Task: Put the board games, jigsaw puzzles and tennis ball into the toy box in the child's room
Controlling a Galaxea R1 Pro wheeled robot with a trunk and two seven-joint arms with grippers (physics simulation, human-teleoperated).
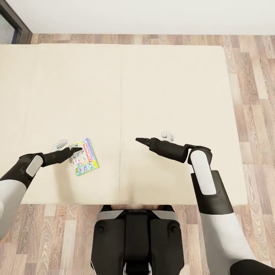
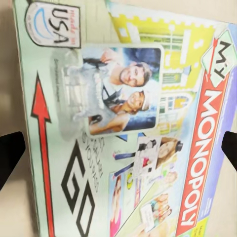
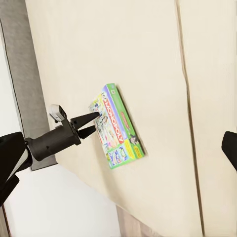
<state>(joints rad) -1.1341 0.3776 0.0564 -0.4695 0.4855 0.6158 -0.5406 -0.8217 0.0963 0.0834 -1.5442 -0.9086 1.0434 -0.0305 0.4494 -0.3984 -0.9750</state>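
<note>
One board game (image 1: 86, 157), a flat green-edged box lettered MY MONOPOLY, lies on the cream bed (image 1: 160, 91) near its front edge. My left gripper (image 1: 77, 150) is open at the box's left edge, its fingers just above the lid. In the left wrist view the box (image 2: 148, 74) spans the gap between the two dark fingertips (image 2: 10, 155). My right gripper (image 1: 138, 140) hovers open over bare cover to the right of the box, holding nothing. The right wrist view shows the board game (image 3: 116, 128) with the left gripper (image 3: 97, 122) at it.
Wood-plank floor (image 1: 252, 114) runs along the bed's right side and behind it, below a white wall. A dark frame (image 1: 13, 21) stands at the far left corner. The grey headboard (image 3: 22, 74) shows in the right wrist view. My base (image 1: 137, 240) is against the bed's front edge.
</note>
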